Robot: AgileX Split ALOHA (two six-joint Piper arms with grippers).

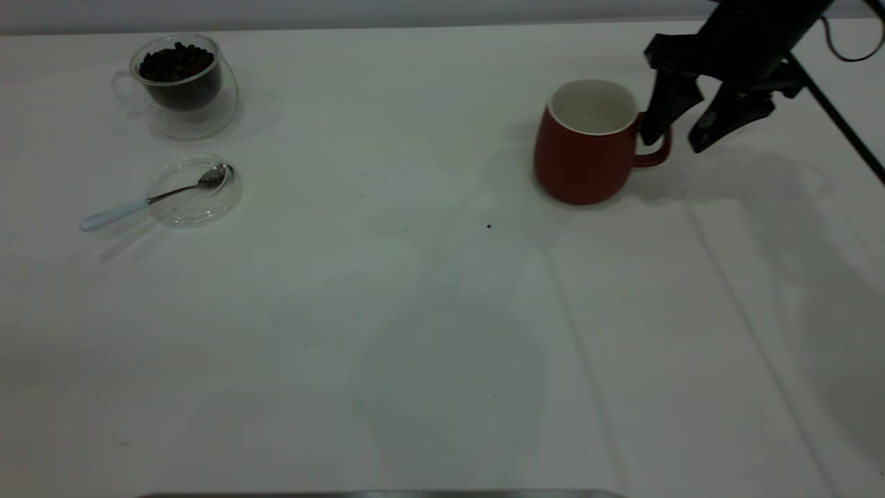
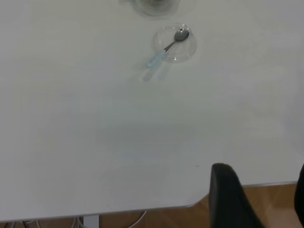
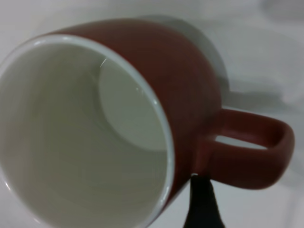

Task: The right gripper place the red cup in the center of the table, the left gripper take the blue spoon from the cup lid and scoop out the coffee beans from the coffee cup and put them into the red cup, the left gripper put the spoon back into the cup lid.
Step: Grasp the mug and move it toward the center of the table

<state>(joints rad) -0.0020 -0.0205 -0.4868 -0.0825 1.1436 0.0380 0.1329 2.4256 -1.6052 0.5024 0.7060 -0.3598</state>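
The right hand (image 1: 676,138), spread wide, straddles the red mug (image 1: 584,152)'s loop handle (image 1: 655,153), evidently moving to grip the mug and carry it toward mid-worktop (image 1: 442,332).

Looks like a robot lab / test bench, not a kitchen or home. Evidence: a large plain white table (image 1: 429,332) with thin shadows running across its surface, holding just a few props spaced well apart — red cup (image 1: 586,146), glass coffee cup (image 1: 181,84) of coffee beans (image 1: 175,63), cup lid (image 1: 195,191) with blue spoon (image 1: 148,199). A black robot arm with a trailing cable comes in over the far right corner. The left wrist view shows the table edge with a wood-tone floor below and loose cables under it. Backdrop is a bare grey wall — no cabinets, appliances or furniture visible.
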